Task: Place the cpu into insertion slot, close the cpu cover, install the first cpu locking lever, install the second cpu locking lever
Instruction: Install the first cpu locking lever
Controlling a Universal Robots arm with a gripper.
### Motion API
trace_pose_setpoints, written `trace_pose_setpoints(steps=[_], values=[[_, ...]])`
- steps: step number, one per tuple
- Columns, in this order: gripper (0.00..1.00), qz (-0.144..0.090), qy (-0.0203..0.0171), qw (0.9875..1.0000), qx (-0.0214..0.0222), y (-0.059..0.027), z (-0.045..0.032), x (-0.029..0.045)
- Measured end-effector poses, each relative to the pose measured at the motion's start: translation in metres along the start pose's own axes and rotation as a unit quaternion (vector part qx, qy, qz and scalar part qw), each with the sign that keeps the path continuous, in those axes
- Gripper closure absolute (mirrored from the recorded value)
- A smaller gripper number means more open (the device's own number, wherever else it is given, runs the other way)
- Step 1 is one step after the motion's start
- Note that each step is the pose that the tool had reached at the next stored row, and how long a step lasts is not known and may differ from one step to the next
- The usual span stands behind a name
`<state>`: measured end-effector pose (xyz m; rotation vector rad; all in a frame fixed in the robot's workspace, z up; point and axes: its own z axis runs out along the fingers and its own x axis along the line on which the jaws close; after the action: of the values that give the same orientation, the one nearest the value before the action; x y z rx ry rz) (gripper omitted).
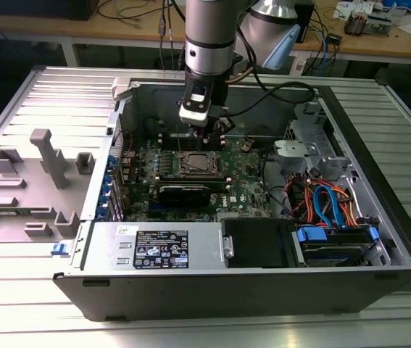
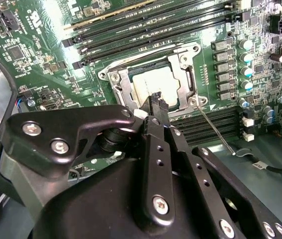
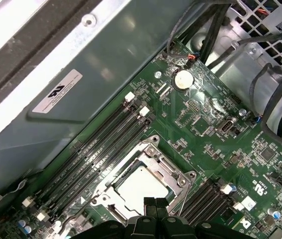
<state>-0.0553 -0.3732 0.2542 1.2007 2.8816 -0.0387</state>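
- Black metal gripper (image 3: 156, 206), tips pressed together and empty, hangs just above.
- Small silver-grey square cpu (image 3: 140, 186) lies under the shiny metal cpu cover (image 3: 176, 175); I judge it light, stiff, fragile: edges only.

Silver cpu (image 2: 153, 84) lies flat in the insertion slot (image 2: 187, 79), cpu cover (image 2: 118, 82) apparently closed.

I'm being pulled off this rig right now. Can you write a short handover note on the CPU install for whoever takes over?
The tool is shut, with nothing seen in it, close over the insertion slot.
The cpu lies in that slot, with the cpu cover down around it.
Done: cpu placed, cover closed.
Left: the locking levers. One lever rod juts out away from the slot in the second wrist view and seems unlatched. The other I cannot judge.
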Motion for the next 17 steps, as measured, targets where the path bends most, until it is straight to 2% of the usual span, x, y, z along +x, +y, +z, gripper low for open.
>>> trace_pose_setpoints(steps=[12,17], values=[[0.89,-0.002,0.0001,1.0,-0.0003,0.0,-0.0001,0.0],[0.89,-0.002,0.0001,1.0,-0.0002,-0.0001,-0.0047,-0.0001]])
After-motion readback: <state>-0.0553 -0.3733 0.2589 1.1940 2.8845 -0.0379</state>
